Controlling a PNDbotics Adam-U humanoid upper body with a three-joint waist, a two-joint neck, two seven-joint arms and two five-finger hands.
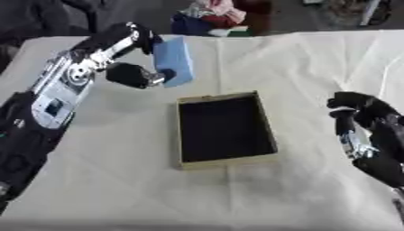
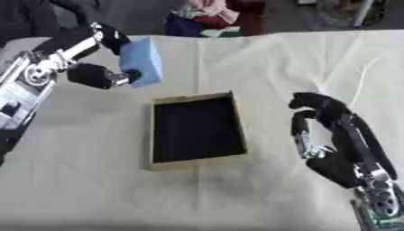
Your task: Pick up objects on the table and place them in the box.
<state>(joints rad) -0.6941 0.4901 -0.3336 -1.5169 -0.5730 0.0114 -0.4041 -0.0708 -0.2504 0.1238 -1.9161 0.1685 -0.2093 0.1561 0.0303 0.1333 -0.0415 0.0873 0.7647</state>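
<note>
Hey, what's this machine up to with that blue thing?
The robot's left hand has its fingers around a light blue block and holds it above the cloth-covered table, just beyond the far left corner of an open box. The box has tan walls and a dark inside, and nothing shows in it yet. The right hand is to the right of the box, fingers curled, holding nothing. It looks like the block is headed for the box.
</note>
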